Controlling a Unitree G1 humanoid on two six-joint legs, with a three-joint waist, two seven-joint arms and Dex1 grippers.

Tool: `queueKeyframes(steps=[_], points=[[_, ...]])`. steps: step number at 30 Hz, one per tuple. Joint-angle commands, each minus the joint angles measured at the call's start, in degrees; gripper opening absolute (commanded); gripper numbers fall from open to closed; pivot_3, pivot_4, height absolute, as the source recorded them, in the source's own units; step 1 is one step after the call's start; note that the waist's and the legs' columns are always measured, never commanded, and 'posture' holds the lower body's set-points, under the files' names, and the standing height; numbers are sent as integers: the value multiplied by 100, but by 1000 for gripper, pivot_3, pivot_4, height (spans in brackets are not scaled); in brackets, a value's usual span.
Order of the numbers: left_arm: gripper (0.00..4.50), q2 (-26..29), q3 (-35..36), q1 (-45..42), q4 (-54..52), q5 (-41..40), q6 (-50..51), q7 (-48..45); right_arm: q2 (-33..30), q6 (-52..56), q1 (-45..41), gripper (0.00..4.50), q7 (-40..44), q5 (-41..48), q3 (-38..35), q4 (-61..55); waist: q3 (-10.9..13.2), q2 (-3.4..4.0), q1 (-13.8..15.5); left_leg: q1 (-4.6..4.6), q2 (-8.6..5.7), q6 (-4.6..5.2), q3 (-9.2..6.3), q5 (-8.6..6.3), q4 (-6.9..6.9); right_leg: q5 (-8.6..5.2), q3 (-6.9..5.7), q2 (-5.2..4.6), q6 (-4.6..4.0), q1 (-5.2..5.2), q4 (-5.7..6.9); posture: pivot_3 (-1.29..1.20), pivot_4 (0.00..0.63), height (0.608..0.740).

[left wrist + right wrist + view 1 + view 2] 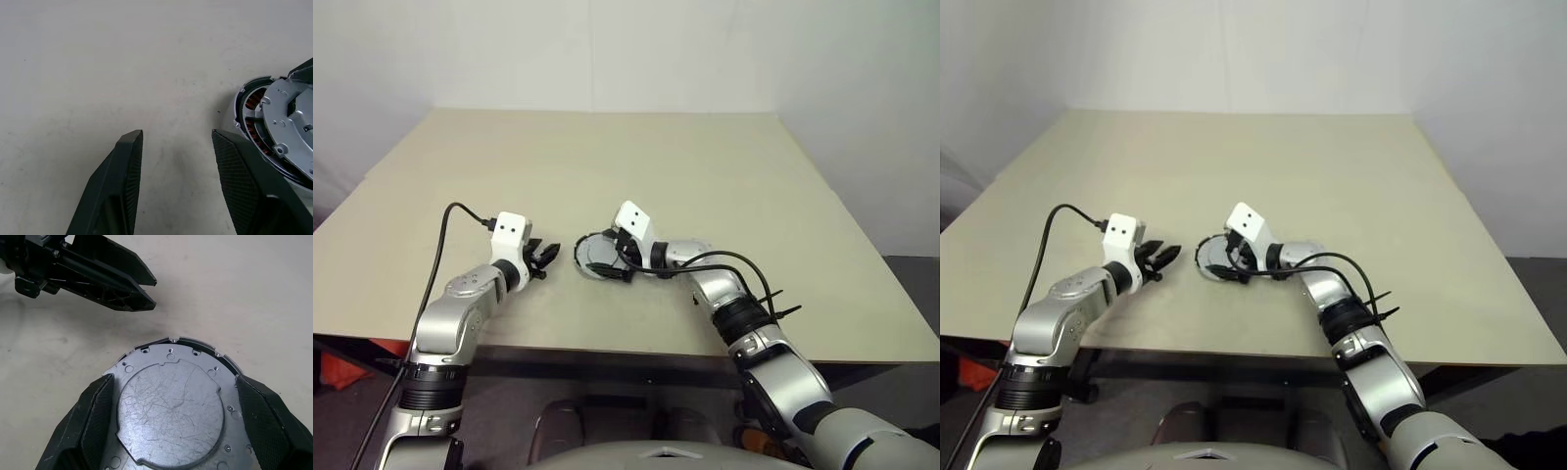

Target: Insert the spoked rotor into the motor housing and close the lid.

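STEP: lid-closing, I judge | HOUSING: motor housing [592, 257] centre frame on table [724, 186], silvery lid [171, 406] atop | RIGHT: right gripper [172, 391] wide, straddling lid | LEFT: left gripper [176, 142] half-open, empty, beside | NEXT: I press lid flush.

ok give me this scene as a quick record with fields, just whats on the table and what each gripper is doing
surface: beige table
motor housing: flat on the table near its front edge, copper windings showing at the rim
lid: silvery disc lying on top of the housing
left gripper: jaws apart, empty, just beside the housing
right gripper: jaws wide, one on each side of the lid's rim
rotor: cannot tell, hidden if inside
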Motion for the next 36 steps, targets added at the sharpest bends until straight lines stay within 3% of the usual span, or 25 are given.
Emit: queueKeyframes(steps=[1,5,13,36], points=[[2370,31,96,-57,-216,0,-70,22,-64,128,-117,4062,73,80,-91,-202,0,0,0,0,0,0,0,0,0,0,0,0,0,0,0,0,0,740],[2370,22,96,-56,-205,0,-75,31,-96,132,-108,2982,44,31,-72,-220,0,0,3,1,0,0,0,0,0,-1,0,0,1,0,0,0,0,740],[2370,23,93,-49,-203,-8,-83,40,-72,93,-105,2982,-47,4,-95,-158,0,0,3,1,0,0,0,0,0,-9,0,0,16,0,0,0,0,740],[2370,175,303,154,-274,-52,-58,-62,89,1488,-398,2982,-30,245,-119,-594,2,2,0,0,0,-4,0,2,-7,-15,1,0,26,-6,-1,0,0,740]])
